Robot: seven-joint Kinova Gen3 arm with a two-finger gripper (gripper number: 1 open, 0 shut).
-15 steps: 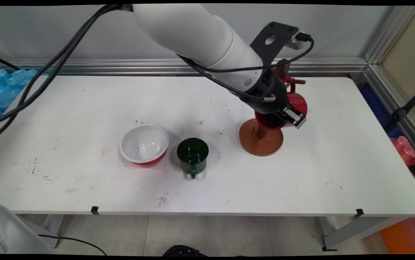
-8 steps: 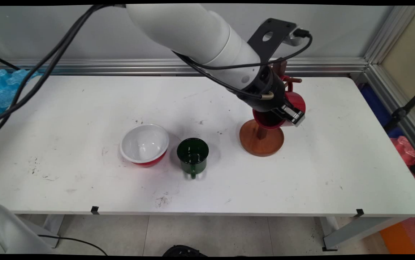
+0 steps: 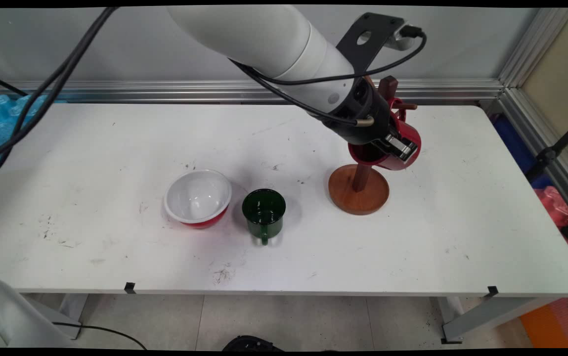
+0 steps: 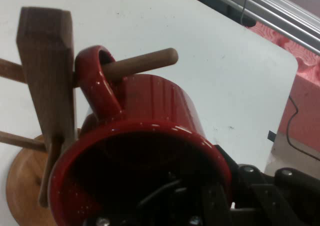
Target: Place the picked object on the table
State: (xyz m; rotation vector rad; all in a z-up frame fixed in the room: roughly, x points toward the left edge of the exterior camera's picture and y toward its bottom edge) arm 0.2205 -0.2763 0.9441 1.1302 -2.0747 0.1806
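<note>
My gripper (image 3: 393, 148) is shut on the rim of a red mug (image 3: 411, 134), one finger inside it and one outside. The mug hangs tilted beside the post (image 3: 387, 87) of a wooden mug tree, above its round base (image 3: 359, 193). In the hand view the red mug (image 4: 150, 116) fills the lower middle. Its handle (image 4: 96, 81) is looped over a wooden peg (image 4: 147, 62) that sticks out from the dark post (image 4: 47, 76). My gripper (image 4: 212, 201) shows only as black linkage at the bottom edge.
A dark green mug (image 3: 264, 211) stands left of the mug tree, handle toward the table's near edge. A bowl (image 3: 197, 197), white inside and red outside, sits just left of it. Black cables hang from the arm at the upper left.
My gripper has risen a little with the red mug, which now hangs higher above the tree's base. The green mug and the bowl have stayed put.
</note>
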